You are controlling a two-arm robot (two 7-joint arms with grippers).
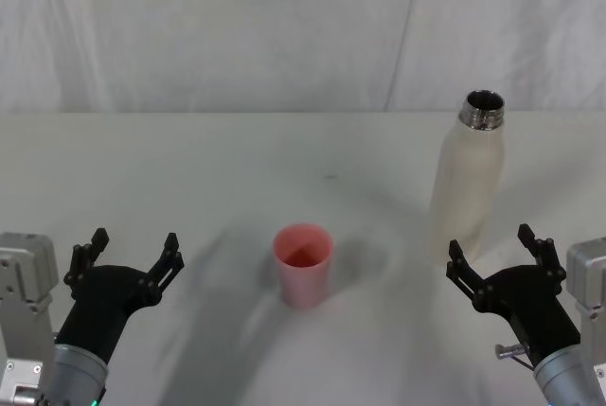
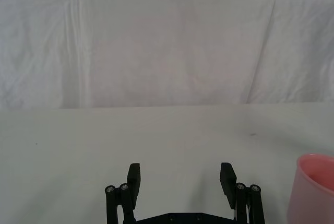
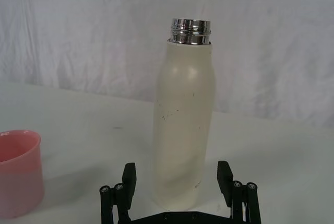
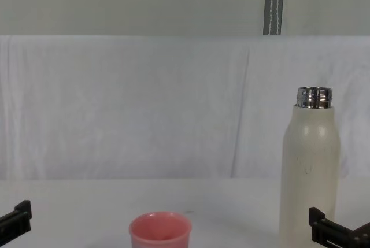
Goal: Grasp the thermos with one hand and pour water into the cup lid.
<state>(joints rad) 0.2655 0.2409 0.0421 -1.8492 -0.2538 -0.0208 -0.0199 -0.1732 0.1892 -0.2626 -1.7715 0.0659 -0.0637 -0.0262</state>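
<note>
1. My right gripper (image 1: 499, 253) is spread wide, just in front of the upright thermos (image 1: 468, 184), not touching it.
2. The cup lid (image 1: 303, 265) stands mid-desk (image 1: 189, 169).
3. My left gripper (image 1: 132, 253) hangs spread, left of the cup lid.

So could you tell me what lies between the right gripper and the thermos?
Nothing: in the head view, bare table separates the open right gripper from the thermos just ahead.

One thermos (image 1: 468, 176), one cup lid (image 1: 303, 265), one table (image 1: 189, 169), two claws: left claw (image 1: 131, 253), right claw (image 1: 496, 251).
</note>
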